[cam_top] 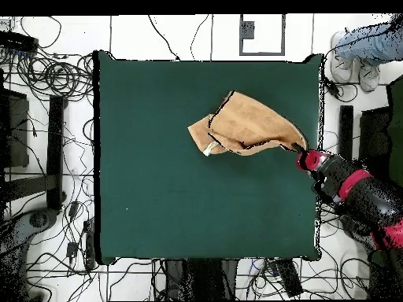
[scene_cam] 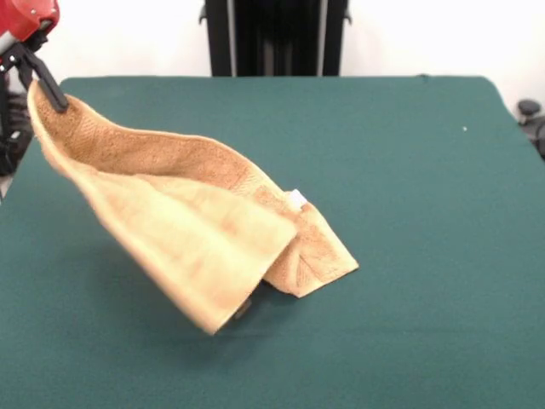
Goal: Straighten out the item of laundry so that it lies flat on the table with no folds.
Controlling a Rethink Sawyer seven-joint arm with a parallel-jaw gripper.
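Observation:
The orange-tan towel (scene_cam: 192,223) is lifted by one corner at the table's left edge in the front view. Its other end rests folded on the dark green table (scene_cam: 417,187), with the small white tag (scene_cam: 296,199) showing. My gripper (scene_cam: 49,92) is shut on the raised corner, above the table edge. In the overhead view the towel (cam_top: 248,126) stretches from the folded end with the tag (cam_top: 207,148) to the gripper (cam_top: 298,148) at the right edge of the table (cam_top: 173,197). Part of the towel hangs in the air and sags.
A black stand (scene_cam: 277,38) stands at the table's far side. A person's legs and shoes (cam_top: 358,51) show beyond the table's top right corner in the overhead view. Cables (cam_top: 47,79) and stands lie on the floor around the table.

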